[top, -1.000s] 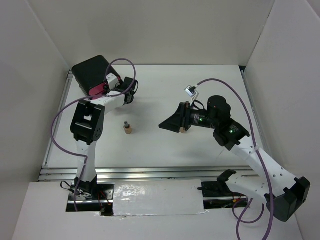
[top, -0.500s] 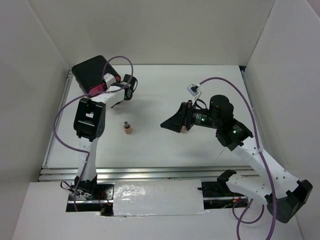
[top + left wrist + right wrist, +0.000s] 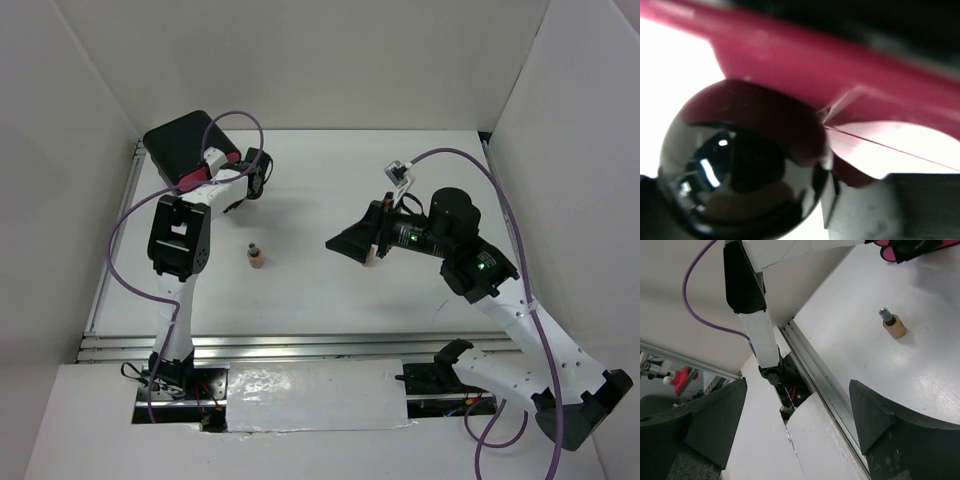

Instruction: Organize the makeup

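A tan bottle with a dark cap [image 3: 256, 258] stands alone on the table; it also shows in the right wrist view [image 3: 894, 326]. My left gripper [image 3: 250, 173] is at the pink drawer front [image 3: 195, 180] of the black box [image 3: 183, 143]. In the left wrist view a glossy round black drawer knob sits between its fingers [image 3: 880, 210], under the pink front [image 3: 840, 60], with the white table top showing behind. My right gripper [image 3: 337, 243] hangs open and empty [image 3: 797, 385] above the table's middle. A small tan thing [image 3: 372, 258] peeks out under its wrist. The other items are hidden.
The black box stands in the far left corner. A metal rail [image 3: 300, 345] runs along the table's near edge, with white panels and wiring in front of it [image 3: 790, 400]. White walls close the table on three sides. The left arm's purple cable [image 3: 120, 250] loops over the left side.
My left gripper has moved a little left. My right arm has drawn slightly right and up; its gripper stays open. The standing bottle has not moved.
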`<state>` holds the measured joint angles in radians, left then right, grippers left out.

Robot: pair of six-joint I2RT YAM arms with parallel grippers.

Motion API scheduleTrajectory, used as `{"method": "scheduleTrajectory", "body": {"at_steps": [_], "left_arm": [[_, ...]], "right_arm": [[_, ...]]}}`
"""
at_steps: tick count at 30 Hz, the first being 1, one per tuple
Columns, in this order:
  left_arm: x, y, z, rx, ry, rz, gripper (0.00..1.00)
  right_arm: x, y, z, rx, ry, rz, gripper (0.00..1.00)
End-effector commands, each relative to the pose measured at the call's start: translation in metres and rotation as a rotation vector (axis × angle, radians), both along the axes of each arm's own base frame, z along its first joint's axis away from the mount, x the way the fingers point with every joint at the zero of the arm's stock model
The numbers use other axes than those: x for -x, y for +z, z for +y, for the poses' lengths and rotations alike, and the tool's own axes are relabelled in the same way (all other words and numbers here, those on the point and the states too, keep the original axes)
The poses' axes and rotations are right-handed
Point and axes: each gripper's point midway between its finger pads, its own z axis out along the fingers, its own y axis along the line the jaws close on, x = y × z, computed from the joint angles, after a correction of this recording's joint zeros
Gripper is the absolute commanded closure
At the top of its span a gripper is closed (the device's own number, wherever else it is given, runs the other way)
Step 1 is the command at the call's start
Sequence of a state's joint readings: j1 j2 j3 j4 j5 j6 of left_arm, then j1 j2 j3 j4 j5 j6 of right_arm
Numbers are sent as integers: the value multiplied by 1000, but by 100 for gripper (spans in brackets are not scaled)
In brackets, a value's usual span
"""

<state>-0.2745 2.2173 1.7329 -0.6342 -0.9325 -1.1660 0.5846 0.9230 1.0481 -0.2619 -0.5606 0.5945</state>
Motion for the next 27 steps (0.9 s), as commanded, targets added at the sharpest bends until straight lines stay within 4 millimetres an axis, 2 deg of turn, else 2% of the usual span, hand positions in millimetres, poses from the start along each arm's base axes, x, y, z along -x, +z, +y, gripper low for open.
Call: {"method": "scheduleTrajectory", "body": {"at_steps": [1,3,5,9,12,15,17,21,24,27], "left_arm": [[17,-15,4,3,14,86,48],[19,-15,4,2,13,89,48],[17,-15,3,2,7,92,39],[21,-21,2,5,10,143,42],[23,-22,2,14,26,144,39],[23,-25,4,24,26,147,39],[23,-26,4,30,26,153,43],[24,-29,4,36,27,163,40],[24,-31,4,46,27,172,42],[22,-32,3,49,22,180,55]], "right_arm": [[2,28,-7,-31,-20,-89,9],[1,30,-8,-38,-28,-99,8],[1,32,-9,-40,-34,-108,8],[0,35,-14,-46,-52,-119,8],[-1,36,-17,-45,-64,-126,8],[0,39,-19,-46,-73,-138,8],[-1,39,-20,-43,-78,-139,8],[-2,40,-22,-40,-85,-145,8],[-2,41,-23,-34,-90,-152,8],[-2,41,-24,-27,-96,-154,8]]}}
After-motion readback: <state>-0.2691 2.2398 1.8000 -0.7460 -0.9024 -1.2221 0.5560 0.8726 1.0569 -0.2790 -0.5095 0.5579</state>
